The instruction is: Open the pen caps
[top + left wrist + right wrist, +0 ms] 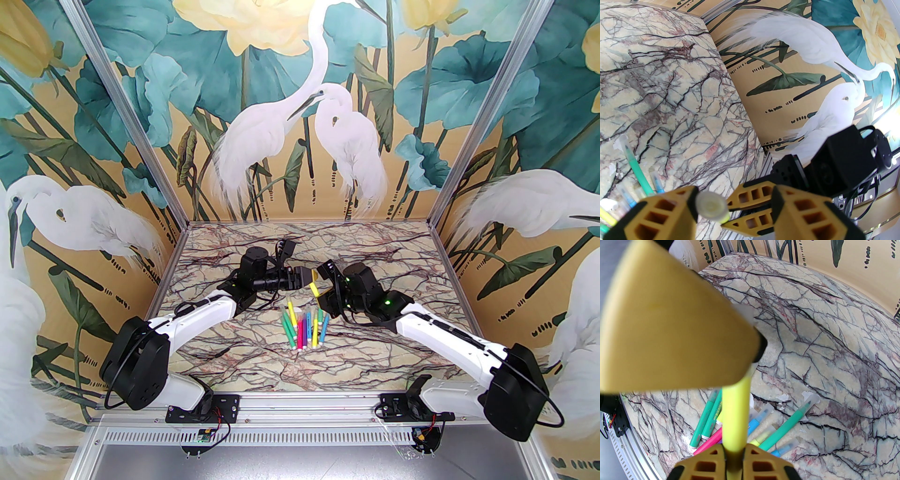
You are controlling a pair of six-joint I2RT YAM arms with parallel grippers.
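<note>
While the right pincer (733, 460) clamps a yellow pen (736, 411), its cap (711, 206) is on.

Bright, even light everywhere. Only soft shadows on the counter (403, 253). Wrist views bend at the edges. The near yellow fingers (670, 322) look blurry.

The pens (303, 328) lie bunched on the table (384, 262). Behind them the left gripper (308, 277) and right gripper (734, 451) meet. The raised pen (736, 408) sits in the right gripper, its cap (712, 206) between the left fingers (665, 211), apparently touching 1.
</note>
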